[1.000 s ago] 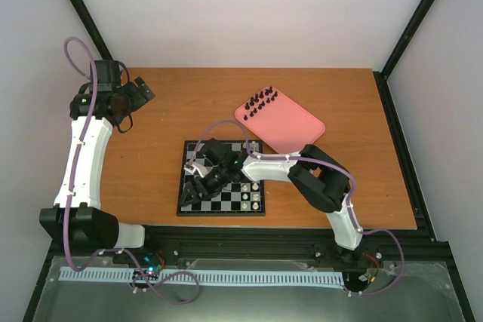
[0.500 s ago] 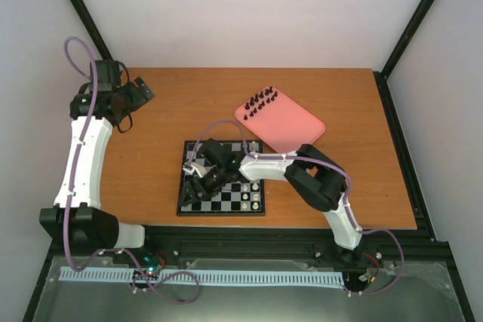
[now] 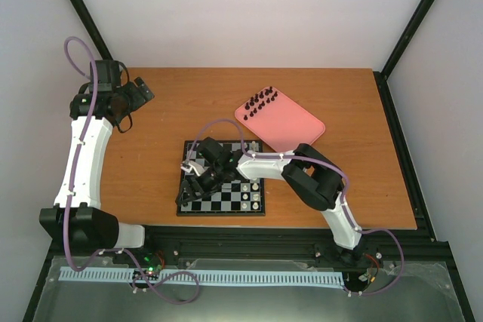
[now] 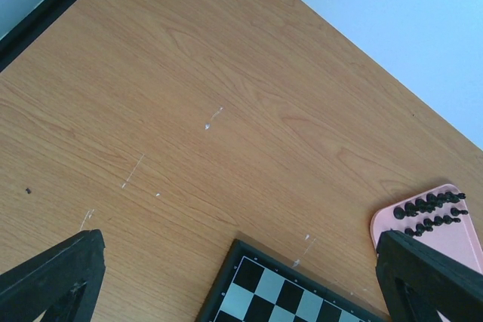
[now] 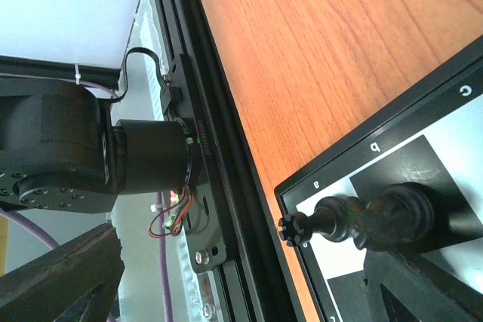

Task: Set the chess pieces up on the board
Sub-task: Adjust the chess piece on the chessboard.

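Your right pincer (image 3: 188, 189) hangs low over the near-left corner of the board (image 3: 226, 205), its jaws spread wide and closed on nothing. In its wrist view, one black chess piece (image 5: 355, 220) sits on a dark square by the board's lettered edge, between the two fingers and just beside one of them. You cannot tell whether that finger touches it, nor whether the piece stands or lies.

A few white pieces (image 3: 255, 201) stand on the board to this pincer's right, apart from it. Farther off on the same side, past the board's far corner, the pink tray (image 3: 296, 127) lies on the bench (image 3: 173, 111). The other black chess pieces (image 3: 261, 100) stand in two rows at the tray's far end.

Your left pincer (image 3: 143, 93) is well away to the left, raised over the far-left part of the bench, jaws also wide and empty. Its wrist view shows bare wood, the board's corner low between its fingers, and the tray beside one fingertip.
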Robot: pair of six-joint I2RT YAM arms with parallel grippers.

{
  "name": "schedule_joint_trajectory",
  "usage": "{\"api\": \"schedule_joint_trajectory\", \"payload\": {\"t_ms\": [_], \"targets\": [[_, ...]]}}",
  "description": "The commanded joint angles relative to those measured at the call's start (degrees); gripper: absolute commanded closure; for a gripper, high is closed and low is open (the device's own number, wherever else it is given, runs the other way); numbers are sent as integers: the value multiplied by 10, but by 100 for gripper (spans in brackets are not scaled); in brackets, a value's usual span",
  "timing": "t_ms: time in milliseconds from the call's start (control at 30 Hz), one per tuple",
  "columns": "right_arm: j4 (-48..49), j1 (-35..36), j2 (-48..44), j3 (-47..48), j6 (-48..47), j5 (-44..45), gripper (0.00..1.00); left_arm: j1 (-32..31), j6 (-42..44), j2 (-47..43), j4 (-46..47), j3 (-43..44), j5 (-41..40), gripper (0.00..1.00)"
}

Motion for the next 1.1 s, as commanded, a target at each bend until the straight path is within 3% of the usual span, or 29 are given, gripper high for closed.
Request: {"api": "schedule_joint_trajectory", "payload": {"t_ms": [0, 767, 1067], "targets": [[-1, 5, 13, 15, -9, -4, 0, 2, 16, -1, -1, 18, -8, 0], [-22, 6, 12, 26, -25, -11, 0, 2, 17, 6, 2, 16, -4, 0], [-88, 7, -30, 28, -62, 14, 0, 2, 21, 5, -5, 13, 4, 0]]}}
